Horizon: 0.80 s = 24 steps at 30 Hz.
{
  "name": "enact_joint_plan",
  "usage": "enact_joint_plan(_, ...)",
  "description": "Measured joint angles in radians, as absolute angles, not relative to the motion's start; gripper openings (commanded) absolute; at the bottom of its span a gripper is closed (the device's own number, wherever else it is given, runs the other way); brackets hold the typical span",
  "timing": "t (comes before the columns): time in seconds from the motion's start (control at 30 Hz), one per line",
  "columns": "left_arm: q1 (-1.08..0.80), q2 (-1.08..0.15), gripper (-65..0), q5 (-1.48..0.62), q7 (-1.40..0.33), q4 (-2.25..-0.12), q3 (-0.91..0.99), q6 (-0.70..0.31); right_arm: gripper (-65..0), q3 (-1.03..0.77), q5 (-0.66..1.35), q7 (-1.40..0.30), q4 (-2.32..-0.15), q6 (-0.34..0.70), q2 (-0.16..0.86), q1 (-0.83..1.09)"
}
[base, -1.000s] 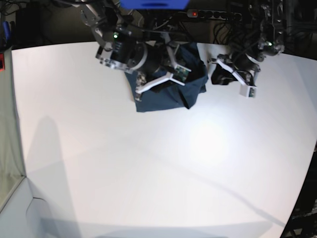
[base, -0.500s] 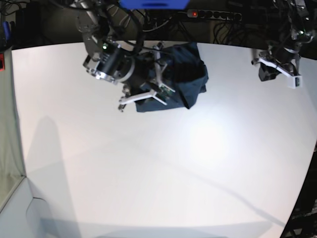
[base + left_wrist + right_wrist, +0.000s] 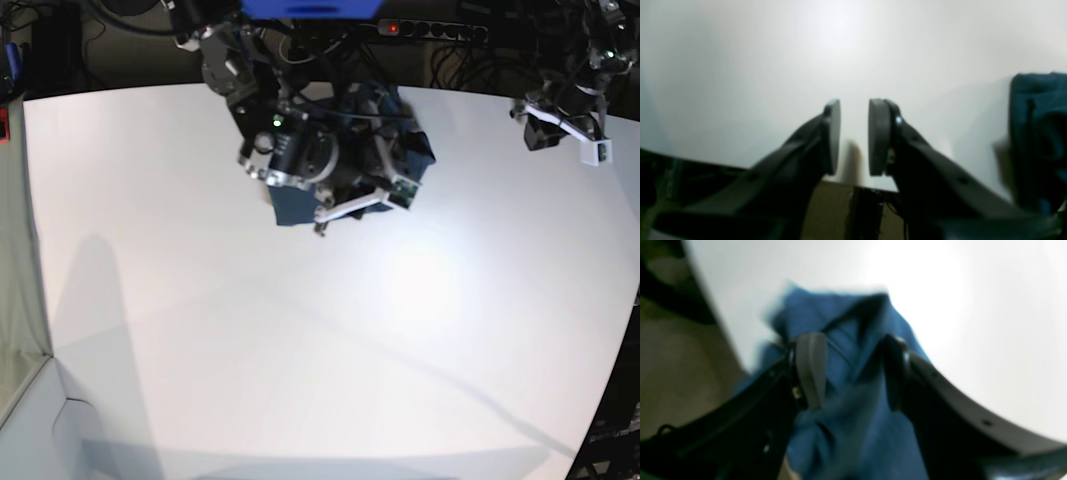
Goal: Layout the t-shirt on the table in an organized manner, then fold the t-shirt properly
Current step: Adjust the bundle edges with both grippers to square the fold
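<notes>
The table point(image 3: 300, 340) is wide, white and mostly bare. The shirt point(image 3: 300, 205) lies as a dark blue heap at its far edge, a little left of centre, bunched and not yet spread out. Most of the heap is hidden in the base view by the right arm, which hangs directly over it.

The right gripper point(image 3: 853, 373) points down at the cloth with its jaws spread. In its wrist view blue folds fill the gap between the two pads, and a ridge of fabric runs away from the jaws toward the open white table. That view is blurred, so whether the pads touch the cloth or hover just above it cannot be told; nothing looks pinched.

The left gripper point(image 3: 854, 136) is well off at the far right corner of the table, clear of the heap. Its jaws stand slightly parted with only bare table showing between them, and it holds nothing. In its wrist view the shirt shows only as a blue mass at the right border.

So the right arm is plainly the nearer one. The next grab probably falls to it: straight down onto the ridge between its pads.
</notes>
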State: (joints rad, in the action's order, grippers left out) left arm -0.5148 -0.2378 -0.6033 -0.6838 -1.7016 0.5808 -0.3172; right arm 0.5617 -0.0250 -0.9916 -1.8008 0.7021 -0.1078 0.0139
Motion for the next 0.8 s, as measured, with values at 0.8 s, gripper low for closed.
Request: enact_joint_plan(0.8,-0.473,-0.237,-50.2,-0.603,-0.691,-1.788,0.581,-0.318,-39.7,0.509,-0.028,-0.974,-1.905,0.702,-0.061,0.179)
